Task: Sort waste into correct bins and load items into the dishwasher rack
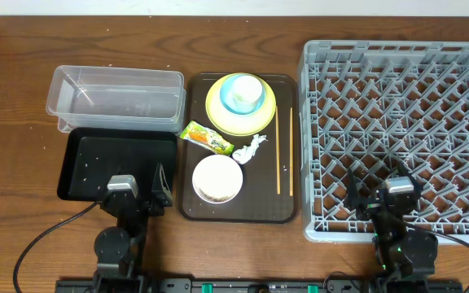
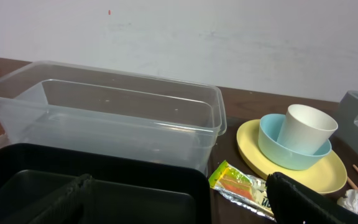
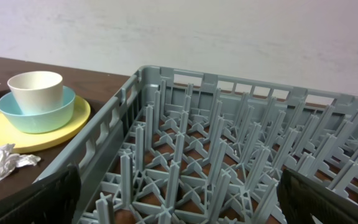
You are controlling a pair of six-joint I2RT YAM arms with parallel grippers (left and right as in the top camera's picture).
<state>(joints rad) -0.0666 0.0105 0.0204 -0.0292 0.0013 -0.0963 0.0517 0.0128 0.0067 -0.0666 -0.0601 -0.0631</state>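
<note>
Left end effector (image 2: 179,208) spread wide — snack wrapper (image 2: 238,185) ahead, to right.

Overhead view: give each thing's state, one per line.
clear tub, empty
black tray, empty but speckled
dishwasher rack, empty
plate, under light blue cup
small white cup, nested in it
white bowl, upright
wrapper, lying flat
paper scrap, crumpled
chopsticks, lying parallel
left pincer, open
right pincer, open

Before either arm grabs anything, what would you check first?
1. Open, empty left gripper and right gripper: ok.
2. Empty clear tub: ok.
3. Empty rack: ok.
4. Free-lying wrapper and paper scrap on the brown tray: ok.
5. Separate dishes: not ok; white cup sits in blue cup on the plate.
6. Food-free bowl: cannot tell.
</note>
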